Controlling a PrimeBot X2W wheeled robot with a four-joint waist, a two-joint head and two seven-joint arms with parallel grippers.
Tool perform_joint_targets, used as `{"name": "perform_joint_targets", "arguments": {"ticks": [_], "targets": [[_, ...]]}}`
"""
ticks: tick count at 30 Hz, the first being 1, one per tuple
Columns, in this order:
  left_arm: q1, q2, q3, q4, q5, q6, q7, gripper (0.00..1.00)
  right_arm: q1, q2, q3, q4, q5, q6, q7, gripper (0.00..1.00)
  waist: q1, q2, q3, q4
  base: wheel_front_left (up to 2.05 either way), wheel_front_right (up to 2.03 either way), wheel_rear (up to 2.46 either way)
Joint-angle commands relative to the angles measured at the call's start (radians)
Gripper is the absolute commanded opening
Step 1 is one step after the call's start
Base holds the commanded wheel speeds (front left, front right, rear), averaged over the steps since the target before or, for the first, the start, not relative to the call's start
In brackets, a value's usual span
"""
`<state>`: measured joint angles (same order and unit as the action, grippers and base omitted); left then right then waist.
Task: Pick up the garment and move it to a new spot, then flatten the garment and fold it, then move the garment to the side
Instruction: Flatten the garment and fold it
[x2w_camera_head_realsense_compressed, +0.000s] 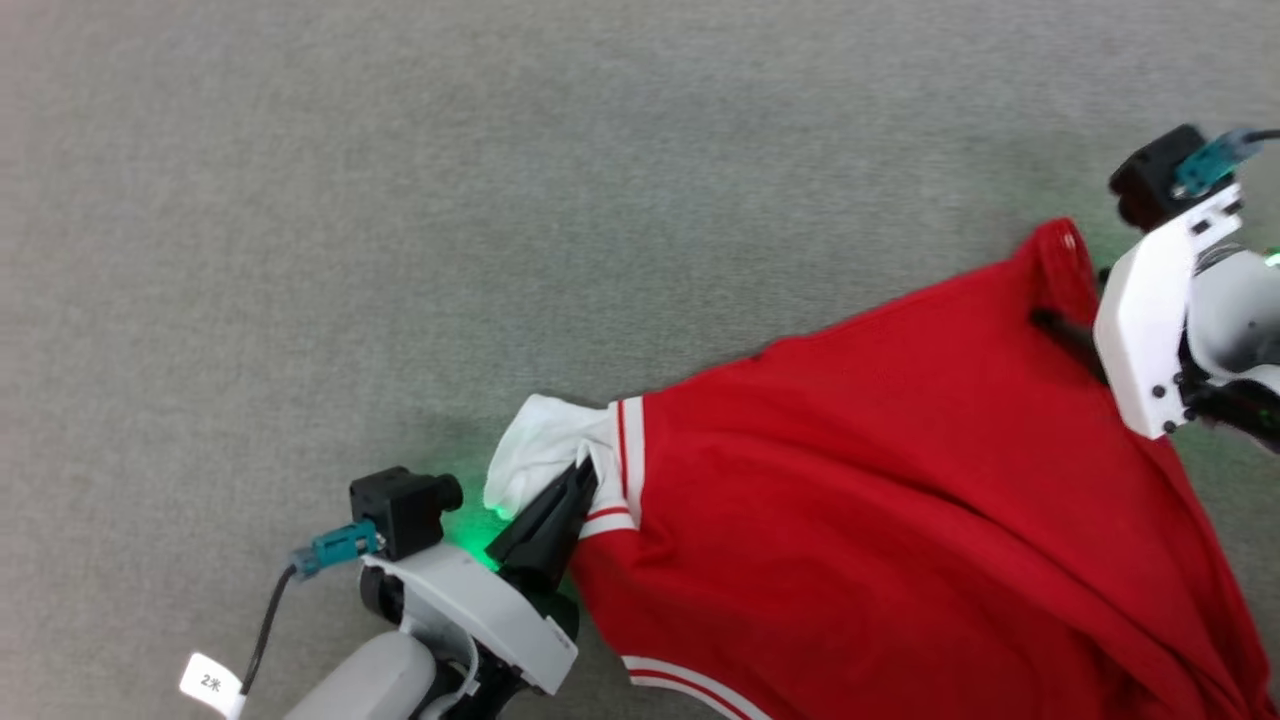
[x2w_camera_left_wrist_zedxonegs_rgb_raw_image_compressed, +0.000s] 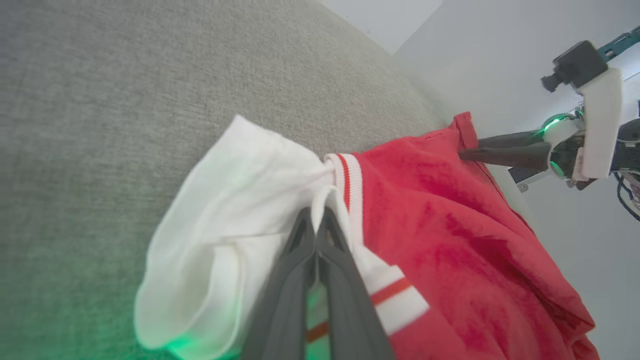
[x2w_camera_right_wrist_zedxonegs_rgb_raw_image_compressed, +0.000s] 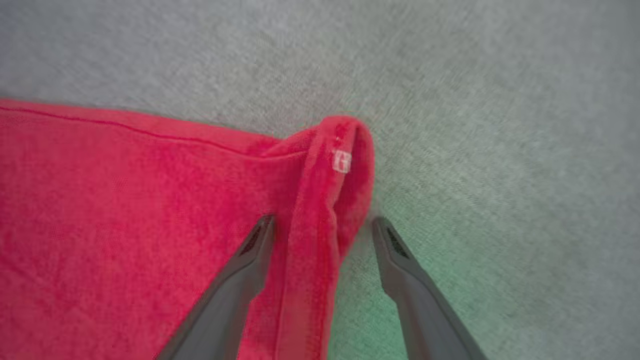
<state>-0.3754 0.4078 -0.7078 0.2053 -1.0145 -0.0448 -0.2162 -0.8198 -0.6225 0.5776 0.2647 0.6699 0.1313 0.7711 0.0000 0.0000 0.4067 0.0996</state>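
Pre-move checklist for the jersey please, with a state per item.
1. Left gripper shut on the white short sleeve of the red thin-fabric jersey: ok.
2. Right gripper open: ok.
3. Right gripper clear of cloth: not ok, the folded red hem corner sits between its fingers.
4. Jersey spread flat on the grey textured surface: not ok, it is pulled into ridges between the grippers.
5. Chest numerals facing up: cannot tell.
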Motion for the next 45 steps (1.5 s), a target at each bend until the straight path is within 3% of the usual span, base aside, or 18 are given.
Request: {"name": "perform_joint_targets", "arguments": {"ticks": [1, 5, 6, 7, 8, 17, 25, 29, 34, 39, 45], "targets": [[-0.002, 0.0, 0.0, 0.022, 0.004, -0.006, -0.001, 0.0, -0.018, -0.004, 0.035, 0.027, 0.01, -0.001, 0.004, 1.0, 0.0, 0.0, 0.025, 0.034, 0.0, 0.0, 0.0], [0.008, -0.008, -0.002, 0.043, -0.002, -0.014, -0.01, 0.0, -0.025, -0.003, 0.144, 0.102, 0.054, -0.001, 0.009, 1.0, 0.0, 0.0, 0.022, 0.041, 0.0, 0.0, 0.0], [0.009, -0.011, -0.002, 0.048, -0.003, -0.015, -0.009, 0.0, -0.024, -0.006, 0.167, 0.114, 0.063, -0.001, 0.007, 0.46, 0.0, 0.0, 0.021, 0.041, 0.0, 0.0, 0.0], [0.011, -0.013, -0.001, 0.052, -0.006, -0.018, -0.012, 0.0, -0.024, -0.006, 0.186, 0.126, 0.073, -0.001, 0.0, 0.29, 0.0, 0.0, 0.018, 0.04, 0.0, 0.0, 0.0], [0.016, -0.017, 0.003, 0.055, -0.015, -0.022, -0.015, 0.0, -0.027, -0.008, 0.201, 0.136, 0.087, -0.001, -0.009, 0.0, 0.0, 0.0, 0.015, 0.039, 0.0, 0.0, 0.0], [-0.088, 0.021, 0.036, 0.058, 0.006, -0.034, 0.002, 0.0, -0.138, -0.006, 0.138, 0.221, 0.166, -0.001, -0.233, 0.0, 0.0, 0.0, -0.019, 0.015, 0.0, 0.0, 0.0], [-0.398, 0.03, 0.08, 0.135, 0.052, -0.021, 0.084, 0.0, -0.312, 0.044, -0.018, 0.385, 0.153, -0.001, -0.396, 0.0, 0.0, 0.0, 0.017, -0.03, 0.0, 0.0, 0.0], [-0.618, 0.01, 0.133, 0.251, 0.031, -0.031, 0.124, 0.0, -0.463, 0.088, -0.097, 0.497, 0.112, -0.001, -0.483, 0.0, 0.0, 0.0, 0.061, -0.062, 0.0, 0.0, 0.0], [-0.927, -0.004, 0.15, 0.45, 0.106, -0.008, 0.119, 0.0, -0.669, 0.135, -0.186, 0.629, 0.047, -0.001, -0.62, 0.0, 0.0, 0.0, 0.108, -0.092, 0.0, 0.0, 0.0], [-1.206, -0.008, 0.201, 0.632, 0.143, 0.008, 0.034, 0.0, -0.84, 0.178, -0.221, 0.734, -0.027, -0.002, -0.752, 0.0, 0.0, 0.0, 0.117, -0.127, 0.0, 0.0, 0.0], [-1.342, -0.031, 0.236, 0.779, 0.135, -0.041, -0.03, 0.0, -0.902, 0.228, -0.214, 0.823, -0.056, -0.003, -0.843, 0.0, 0.0, 0.0, 0.092, -0.151, 0.0, 0.0, 0.0]]}}
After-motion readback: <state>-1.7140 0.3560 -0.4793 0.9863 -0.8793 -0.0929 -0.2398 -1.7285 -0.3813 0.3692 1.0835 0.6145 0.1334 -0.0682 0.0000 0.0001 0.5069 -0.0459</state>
